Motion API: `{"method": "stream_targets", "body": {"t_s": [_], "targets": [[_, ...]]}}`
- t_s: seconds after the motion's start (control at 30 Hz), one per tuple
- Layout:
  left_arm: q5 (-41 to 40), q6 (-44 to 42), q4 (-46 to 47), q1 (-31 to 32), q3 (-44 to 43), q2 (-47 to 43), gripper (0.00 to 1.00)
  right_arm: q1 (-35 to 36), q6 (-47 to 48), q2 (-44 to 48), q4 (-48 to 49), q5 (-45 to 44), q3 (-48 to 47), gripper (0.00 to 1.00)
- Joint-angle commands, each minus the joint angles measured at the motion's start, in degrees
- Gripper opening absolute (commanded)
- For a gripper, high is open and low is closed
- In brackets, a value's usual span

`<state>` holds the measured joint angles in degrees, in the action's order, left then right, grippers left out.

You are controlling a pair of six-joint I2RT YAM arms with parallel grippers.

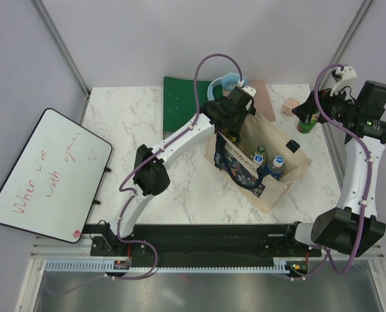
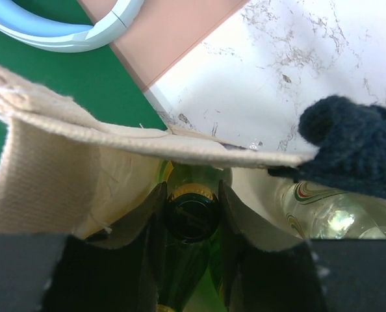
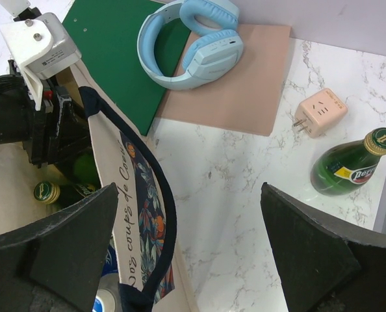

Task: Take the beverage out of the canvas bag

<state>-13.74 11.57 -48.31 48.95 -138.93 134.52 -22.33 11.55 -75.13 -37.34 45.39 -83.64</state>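
Observation:
The beige canvas bag [image 1: 281, 182] stands mid-table with its blue print facing the near left. My left gripper [image 1: 235, 112] reaches into its far end and is shut on the neck of a green glass bottle [image 2: 192, 213], one finger on each side of the gold-rimmed cap. Other bottles stand in the bag [image 1: 260, 153], two of them blue-capped [image 1: 277, 162]. A second green bottle [image 1: 307, 123] stands on the table to the right of the bag. My right gripper [image 1: 320, 107] hovers beside it, open and empty [image 3: 190, 214].
Blue headphones [image 3: 193, 42] lie on a pink mat [image 3: 245, 84] beside a green board [image 1: 183, 104] at the back. A pink plug adapter [image 3: 320, 112] lies near the outside bottle [image 3: 349, 168]. A whiteboard [image 1: 47, 172] hangs off the left edge. The bag's dark handle [image 2: 355, 146] droops over its rim.

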Motion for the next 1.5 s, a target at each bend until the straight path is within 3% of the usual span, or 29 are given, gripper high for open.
{"method": "stream_targets", "body": {"t_s": [0.0, 0.43, 0.87, 1.27, 1.47], "targets": [[-0.5, -3.7, 2.3, -0.1, -4.0, -2.4, 0.02, 0.0, -0.5, 1.4, 0.7, 2.1, -1.0, 0.98], [2.2, -8.3, 8.1, 0.4, -4.0, -17.5, 0.02, 0.1, -1.4, 1.1, 0.7, 5.6, -2.3, 0.98], [-2.5, -11.2, 11.9, -0.6, -4.2, -29.3, 0.02, 2.6, 0.0, 1.0, -0.8, 7.5, -2.7, 0.98], [-2.2, -9.2, 12.5, -11.1, 0.2, -35.4, 0.02, 14.8, 3.5, -1.4, -2.7, 6.4, -7.2, 0.98], [-1.9, -6.7, 17.6, -20.4, 15.9, -42.3, 0.02, 19.4, 4.6, -1.6, -2.9, 4.5, -6.4, 0.98]]}}
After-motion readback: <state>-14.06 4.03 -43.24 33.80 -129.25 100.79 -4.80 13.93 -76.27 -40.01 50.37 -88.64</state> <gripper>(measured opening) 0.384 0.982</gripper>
